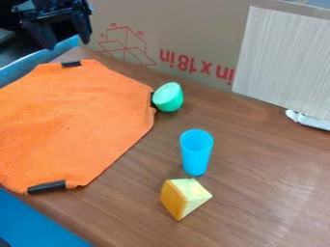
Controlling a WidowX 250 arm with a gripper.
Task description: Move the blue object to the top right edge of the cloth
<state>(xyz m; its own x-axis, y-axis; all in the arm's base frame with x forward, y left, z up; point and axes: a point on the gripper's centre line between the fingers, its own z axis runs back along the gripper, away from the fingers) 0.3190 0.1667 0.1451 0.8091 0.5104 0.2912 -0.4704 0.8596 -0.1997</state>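
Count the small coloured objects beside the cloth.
3: the green object at the cloth's right edge, the blue cup nearer the camera, and the yellow wedge nearest. None seems hidden.

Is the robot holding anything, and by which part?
No, nothing. The gripper is open and empty at the top left, and the blue cup stands on the table.

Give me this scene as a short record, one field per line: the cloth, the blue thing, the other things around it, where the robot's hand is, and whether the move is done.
cloth: orange cloth, spread on the wooden table, dark strips at its edges
blue object: blue cup, upright on the table, right of the cloth, off it
near the cup: yellow wedge, just below it in view
near the cloth: green object, by its right edge, pale face tilted up
hand: black hand, upper left, open, empty
move done: no
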